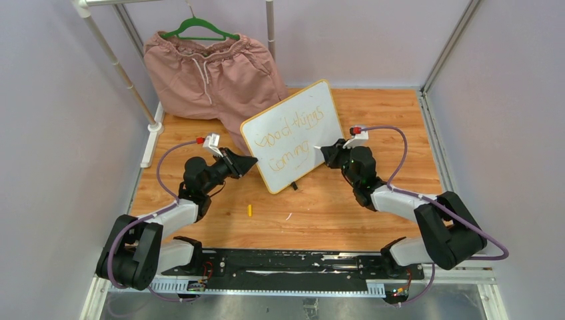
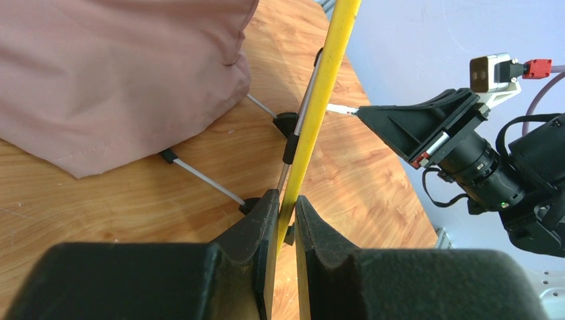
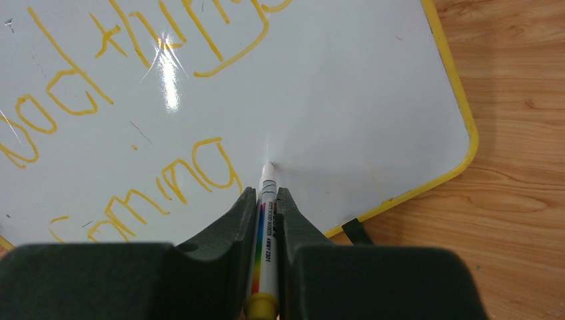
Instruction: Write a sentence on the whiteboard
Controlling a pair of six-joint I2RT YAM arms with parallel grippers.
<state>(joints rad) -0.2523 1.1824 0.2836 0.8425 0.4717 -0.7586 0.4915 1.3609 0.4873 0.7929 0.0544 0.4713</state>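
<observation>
Near edge: both arm bases on the black mounting rail [image 1: 286, 261]. Just past it on the table [image 1: 373, 207] lie a small yellow piece [image 1: 250, 211] and a white fleck [image 1: 288, 217], both too small for me to identify and both well apart from either arm.

Left gripper [image 2: 286, 220] is clamped on the whiteboard [image 1: 293, 137] at its left edge, fingers [image 2: 263, 220] pinching the yellow frame. That wrist view sees the board edge-on, so no writing shows there. Behind the frame are black clip feet [image 2: 286, 127] with thin metal rods resting on the wood.

Right gripper [image 3: 268, 200] is closed on a white marker [image 3: 268, 183], tip touching the board surface just right of the lower line. The barrel shows between the fingers, from the tip end to a yellow knob at the back.

The whiteboard stands tilted at mid table, between the two grippers, with one black foot [image 1: 294, 186] at its bottom edge. The sentence [image 1: 293, 130] is orange cursive in two lines, "good things" over "coming". From the top view, the right gripper [image 1: 322, 152] is just right of the lower line. The right wrist view crops both lines.

Behind the board, pink shorts [image 1: 213, 73] hang on a green hanger [image 1: 200, 30] and spill onto the table. The board hides part of the lower leg. A white rack pole [image 1: 120, 67] slants down at far left, its top cut off.
</observation>
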